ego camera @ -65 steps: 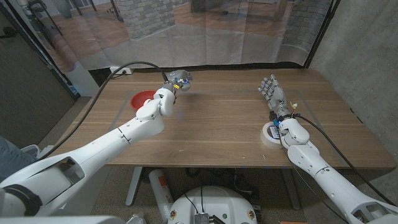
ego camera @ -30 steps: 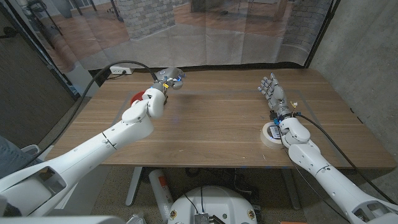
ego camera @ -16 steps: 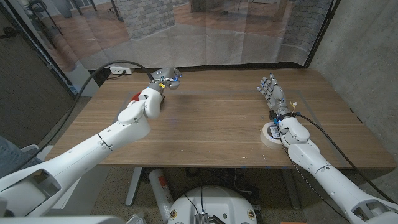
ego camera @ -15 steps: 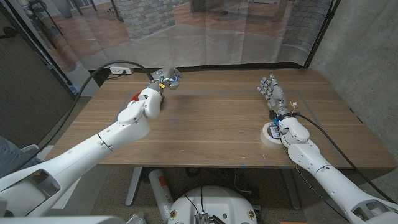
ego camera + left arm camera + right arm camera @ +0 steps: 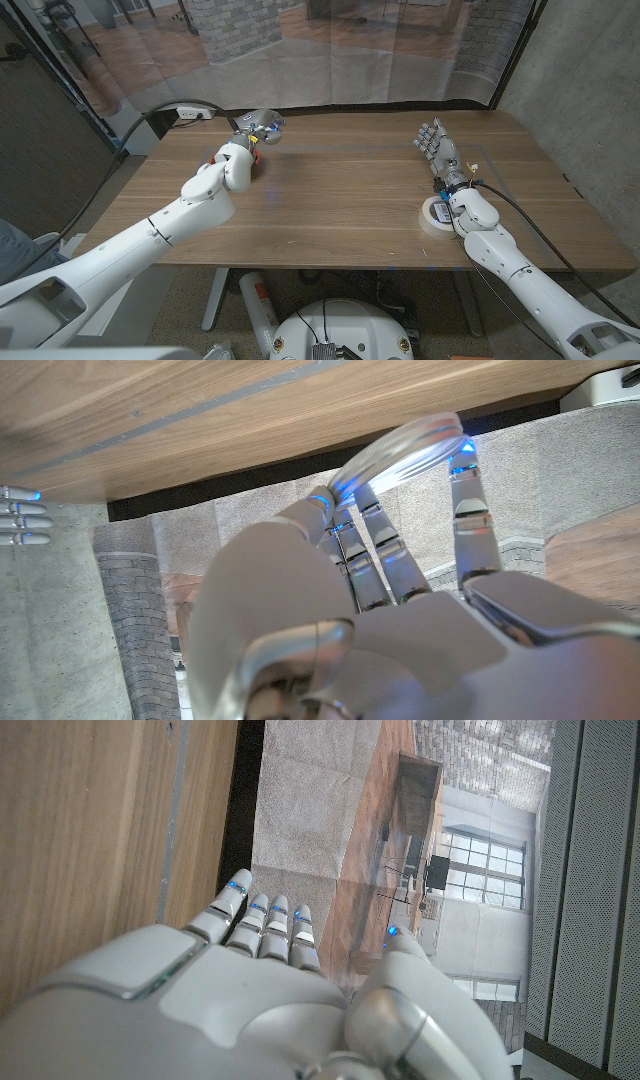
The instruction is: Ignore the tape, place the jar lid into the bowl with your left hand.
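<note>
My left hand (image 5: pixel 250 130) is raised over the table's far left part and holds the jar lid (image 5: pixel 264 118) at its fingertips. The left wrist view shows the lid (image 5: pixel 405 446) as a clear disc pinched on edge between the fingers (image 5: pixel 470 510) of the left hand (image 5: pixel 380 630). The red bowl is hidden behind my left wrist and forearm. My right hand (image 5: pixel 438 148) is held above the table at the right, fingers stretched out and apart, holding nothing. The right wrist view shows the same hand (image 5: pixel 250 990) with straight fingers.
A white tape roll (image 5: pixel 436 215) lies by my right wrist near the table's right front. A black cable (image 5: pixel 170 112) runs off the far left corner. The table's far edge (image 5: pixel 350 112) lies just beyond the left hand.
My left hand has carried the lid leftward and a little farther back, and its arm now covers the red bowl. The right hand has not moved.
</note>
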Available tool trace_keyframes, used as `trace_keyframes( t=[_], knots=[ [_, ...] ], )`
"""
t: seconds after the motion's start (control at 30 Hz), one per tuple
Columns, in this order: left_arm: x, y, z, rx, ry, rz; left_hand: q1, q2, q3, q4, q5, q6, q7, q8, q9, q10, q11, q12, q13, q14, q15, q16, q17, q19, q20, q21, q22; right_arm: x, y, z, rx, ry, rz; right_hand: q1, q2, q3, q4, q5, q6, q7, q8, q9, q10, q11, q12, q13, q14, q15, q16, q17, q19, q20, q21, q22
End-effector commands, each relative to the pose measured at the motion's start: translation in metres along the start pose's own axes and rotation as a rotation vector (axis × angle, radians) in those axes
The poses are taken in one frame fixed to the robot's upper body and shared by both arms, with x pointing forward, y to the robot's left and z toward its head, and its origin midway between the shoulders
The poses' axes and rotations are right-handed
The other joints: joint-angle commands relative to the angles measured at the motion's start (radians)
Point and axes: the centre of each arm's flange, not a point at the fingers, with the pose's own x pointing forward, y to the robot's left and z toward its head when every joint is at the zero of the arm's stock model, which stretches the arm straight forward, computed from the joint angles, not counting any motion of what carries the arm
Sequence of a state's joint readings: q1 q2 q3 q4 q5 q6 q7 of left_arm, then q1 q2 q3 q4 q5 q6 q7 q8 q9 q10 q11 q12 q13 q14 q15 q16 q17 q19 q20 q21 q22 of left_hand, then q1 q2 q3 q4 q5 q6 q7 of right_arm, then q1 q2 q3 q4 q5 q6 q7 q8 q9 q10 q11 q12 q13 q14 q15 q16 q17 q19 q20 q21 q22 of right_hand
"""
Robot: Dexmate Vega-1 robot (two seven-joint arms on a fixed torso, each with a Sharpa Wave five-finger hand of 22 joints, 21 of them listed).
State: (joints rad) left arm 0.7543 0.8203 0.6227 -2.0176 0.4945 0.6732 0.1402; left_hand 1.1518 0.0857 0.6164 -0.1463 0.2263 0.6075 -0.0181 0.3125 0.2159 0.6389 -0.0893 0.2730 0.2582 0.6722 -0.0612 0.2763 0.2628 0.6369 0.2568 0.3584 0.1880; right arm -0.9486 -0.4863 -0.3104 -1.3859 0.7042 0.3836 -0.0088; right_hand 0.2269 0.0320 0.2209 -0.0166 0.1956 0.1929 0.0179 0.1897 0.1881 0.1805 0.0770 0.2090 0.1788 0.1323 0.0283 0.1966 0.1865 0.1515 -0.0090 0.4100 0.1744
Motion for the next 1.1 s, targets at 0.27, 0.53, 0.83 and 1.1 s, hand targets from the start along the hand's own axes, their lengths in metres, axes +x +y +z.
trace_keyframes(
  t=[0.27, 0.53, 0.83, 1.1],
  knots=[
    [-0.012, 0.009, -0.020, 0.000, 0.038, 0.013, 0.014, 0.004, 0.008, 0.000, 0.004, 0.009, 0.000, -0.004, 0.007, 0.006, 0.000, -0.003, 0.005, 0.005, -0.033, -0.007, 0.007, 0.060, -0.145, 0.005, 0.004, 0.001, 0.006, -0.001, 0.005, 0.004, 0.010, 0.005, 0.011, -0.001, -0.006, 0.000, 0.008, 0.001, 0.006, 0.002, 0.006, 0.001, 0.001, 0.006, 0.006, -0.004, -0.002, 0.002, 0.007, 0.000, -0.007, 0.005],
    [-0.015, 0.013, -0.027, 0.004, 0.040, 0.016, 0.012, 0.002, 0.006, 0.001, 0.003, 0.008, -0.004, -0.005, 0.007, 0.003, -0.006, -0.006, 0.006, 0.004, -0.035, -0.009, 0.008, 0.055, -0.148, 0.004, 0.004, 0.000, 0.009, -0.003, 0.006, 0.010, 0.016, 0.005, 0.011, -0.001, -0.008, 0.000, 0.008, 0.001, 0.006, 0.002, 0.006, 0.000, 0.001, 0.006, 0.007, -0.005, -0.003, 0.002, 0.009, 0.000, -0.010, 0.005],
    [-0.014, 0.015, -0.038, 0.006, 0.050, 0.020, 0.010, 0.000, 0.004, 0.002, 0.003, 0.010, -0.007, -0.005, 0.008, 0.005, -0.008, -0.008, 0.006, 0.005, -0.039, -0.010, 0.010, 0.053, -0.152, 0.004, 0.004, 0.002, 0.010, 0.000, 0.001, 0.013, 0.013, 0.005, 0.012, -0.001, -0.009, -0.001, 0.008, 0.001, 0.006, 0.002, 0.006, 0.000, 0.001, 0.006, 0.007, -0.005, -0.003, 0.002, 0.010, 0.000, -0.013, 0.005],
    [-0.015, 0.021, -0.049, 0.000, 0.068, 0.037, 0.010, 0.001, 0.004, 0.002, 0.002, 0.014, -0.007, -0.006, 0.008, 0.011, -0.010, -0.008, 0.007, 0.007, -0.042, -0.011, 0.011, 0.051, -0.157, 0.005, 0.004, 0.006, 0.011, 0.001, -0.004, 0.010, 0.016, 0.005, 0.012, -0.002, -0.010, -0.001, 0.008, 0.002, 0.006, 0.002, 0.006, 0.001, 0.001, 0.006, 0.007, -0.004, -0.003, 0.002, 0.011, 0.000, -0.017, 0.005]
  ],
)
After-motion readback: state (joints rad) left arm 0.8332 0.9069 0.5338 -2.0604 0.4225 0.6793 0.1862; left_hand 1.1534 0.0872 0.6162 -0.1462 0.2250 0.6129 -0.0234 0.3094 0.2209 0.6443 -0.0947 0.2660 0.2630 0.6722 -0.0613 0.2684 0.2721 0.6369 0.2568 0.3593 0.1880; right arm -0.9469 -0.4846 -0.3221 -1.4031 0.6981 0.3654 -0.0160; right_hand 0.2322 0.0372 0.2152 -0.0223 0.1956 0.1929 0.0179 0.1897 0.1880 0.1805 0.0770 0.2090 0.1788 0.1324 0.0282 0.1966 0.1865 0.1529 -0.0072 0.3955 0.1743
